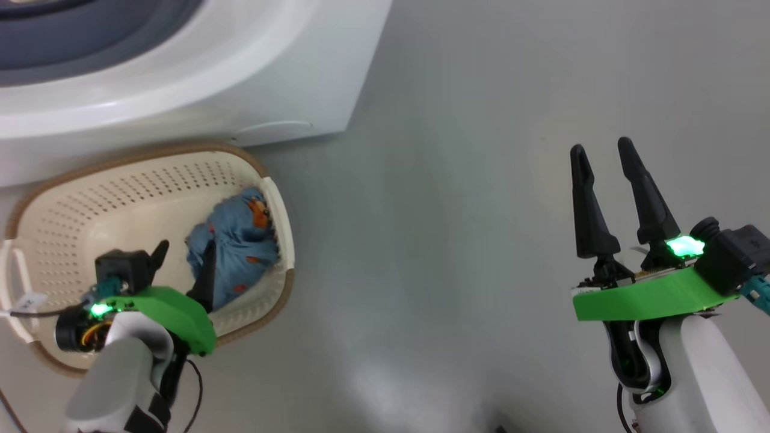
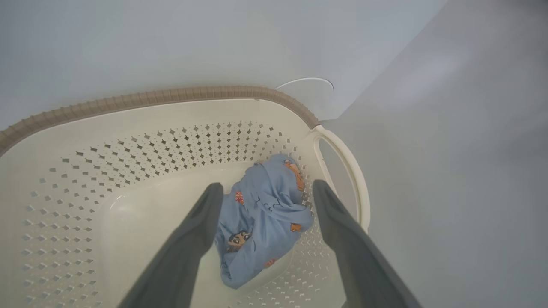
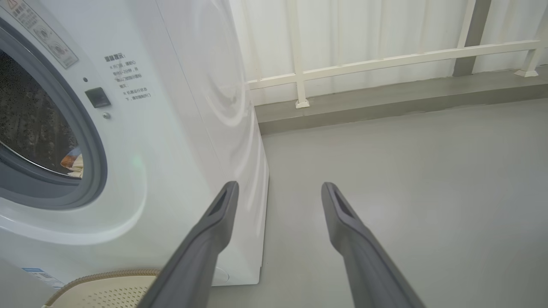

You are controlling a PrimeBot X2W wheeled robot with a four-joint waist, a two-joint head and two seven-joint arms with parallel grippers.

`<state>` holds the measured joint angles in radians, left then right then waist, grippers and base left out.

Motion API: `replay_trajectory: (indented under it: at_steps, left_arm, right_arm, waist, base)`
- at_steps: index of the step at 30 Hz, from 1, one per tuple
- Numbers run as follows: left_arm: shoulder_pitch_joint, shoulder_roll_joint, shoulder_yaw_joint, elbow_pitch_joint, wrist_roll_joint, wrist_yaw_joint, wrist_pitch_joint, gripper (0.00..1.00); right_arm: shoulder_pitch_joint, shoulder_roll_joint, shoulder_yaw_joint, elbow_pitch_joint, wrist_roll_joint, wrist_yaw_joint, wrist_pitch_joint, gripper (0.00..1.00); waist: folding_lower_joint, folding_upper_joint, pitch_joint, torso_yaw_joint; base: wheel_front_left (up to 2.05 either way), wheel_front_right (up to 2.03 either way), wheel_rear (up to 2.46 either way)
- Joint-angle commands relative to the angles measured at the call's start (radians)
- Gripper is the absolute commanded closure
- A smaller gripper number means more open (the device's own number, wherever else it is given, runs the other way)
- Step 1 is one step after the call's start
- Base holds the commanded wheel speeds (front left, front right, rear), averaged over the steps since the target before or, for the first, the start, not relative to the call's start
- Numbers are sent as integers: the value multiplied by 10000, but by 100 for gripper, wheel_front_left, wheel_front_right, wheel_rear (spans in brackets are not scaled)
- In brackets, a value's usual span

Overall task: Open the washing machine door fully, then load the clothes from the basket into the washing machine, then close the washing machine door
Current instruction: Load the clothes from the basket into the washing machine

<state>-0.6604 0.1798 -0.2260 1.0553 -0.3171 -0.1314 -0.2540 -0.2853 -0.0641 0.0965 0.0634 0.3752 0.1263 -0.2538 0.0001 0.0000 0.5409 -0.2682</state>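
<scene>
Far left: cream-white perforated plastic basket [image 1: 120,192] with rounded corners and a brown woven-look rim. Stands on the smooth grey floor [image 1: 451,210], just beside the lower front of the machine. In its right end, close to the white side handle [image 1: 283,222]: small crumpled bundle of light blue clothes [image 1: 237,249] printed with orange-brown cartoon figures. Lies on the basket bottom. Lowered into the basket from above: left gripper [image 1: 185,248], two long dark fingers spread wide, one on either side of the bundle, not clamped on it; contact with the fabric not confirmable. Behind the basket: white boxy front-loading washing machine [image 1: 289,72]. In the right wrist view, round mouth uncovered, ringed by a grey rubber gasket [image 3: 92,141], with the perforated steel drum [image 3: 30,115] visible within. Low in that mouth: small orange and cream item [image 3: 73,162], too small to identify. Low on the machine front: small blue-white label [image 3: 40,276]. Far right, well apart from basket and machine: right gripper [image 1: 601,147], dark fingers parted. Holds nothing; hangs above the floor. Beyond the machine's right side in the right wrist view: white railing [image 3: 385,62] along a raised grey kerb.
</scene>
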Motion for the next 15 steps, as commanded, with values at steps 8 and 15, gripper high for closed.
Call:
replay_trajectory:
  at_steps: [8,15]
  left_arm:
    - [-1247,828,-605,1052,-886,8,256,0]
    - [-1604,1068,-1402,1313,-1549,8,830,0]
  right_arm:
    - [-502,107,352,-452,-8,44,-80,0]
    - [-590,134,491,-617,124,44,-80,0]
  waist:
    - [-1,0,1341,-861]
    - [-1,0,1768,-1100]
  base:
    - [0,0,0]
    - [0,0,0]
